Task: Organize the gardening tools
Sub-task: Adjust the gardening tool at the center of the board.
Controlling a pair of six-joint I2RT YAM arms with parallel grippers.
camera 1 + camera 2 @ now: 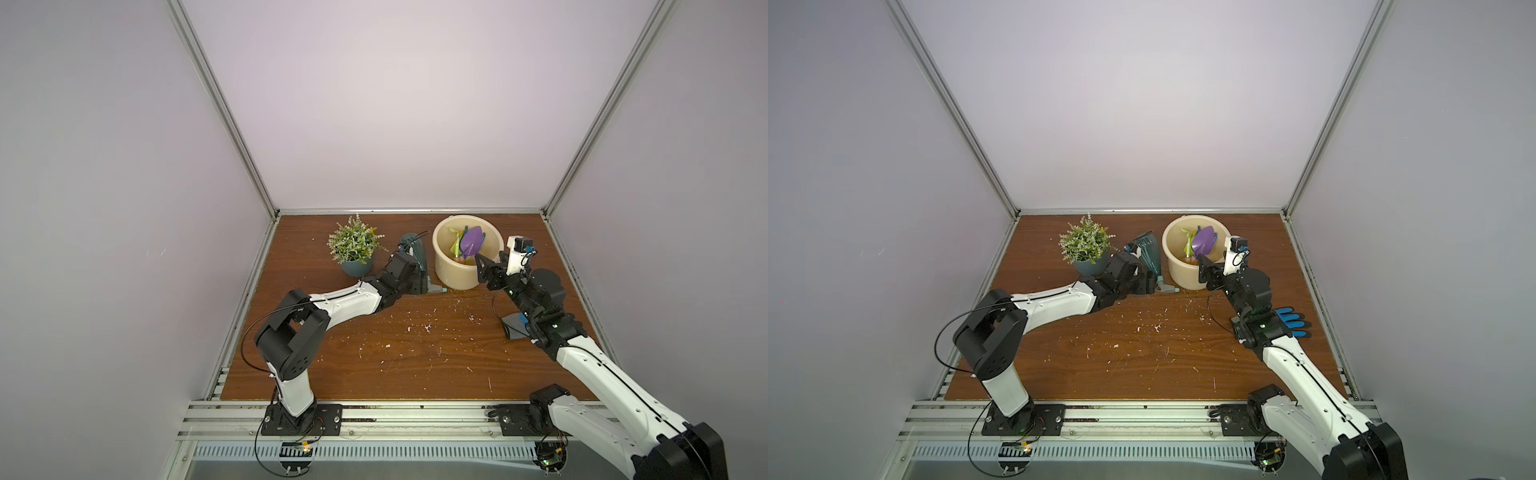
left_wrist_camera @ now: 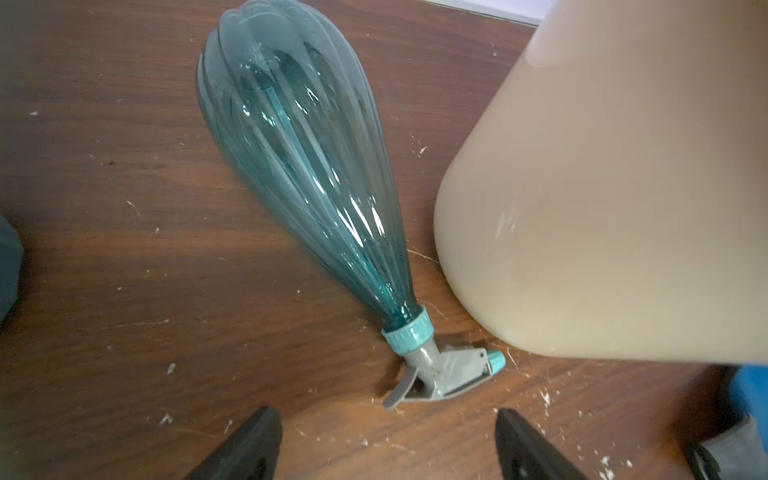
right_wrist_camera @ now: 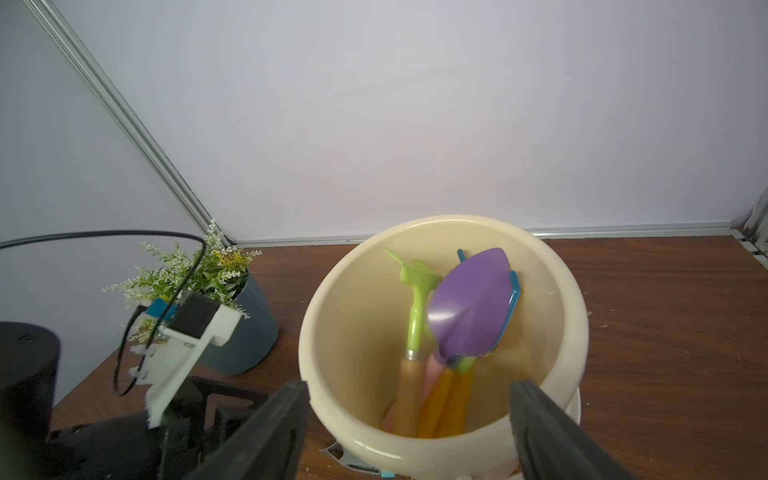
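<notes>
Spray bottle (image 2: 307,166) pickup, left gripper (image 2: 384,413) released and empty.
Lies on the table (image 2: 104,249) just ahead of the gripper, trigger end nearest, bucket (image 2: 602,208) close beside; better to grip the slim neck, not the slippery round body.

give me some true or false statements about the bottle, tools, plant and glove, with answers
The bottle lies on its side on the table. True.
The purple trowel lies on the table. False: it is in the bucket.
The left end effector grips the bottle. False: it is open and holds nothing.
The plant stands upright. True.
The glove is in the bucket. False: it lies on the table.
</notes>
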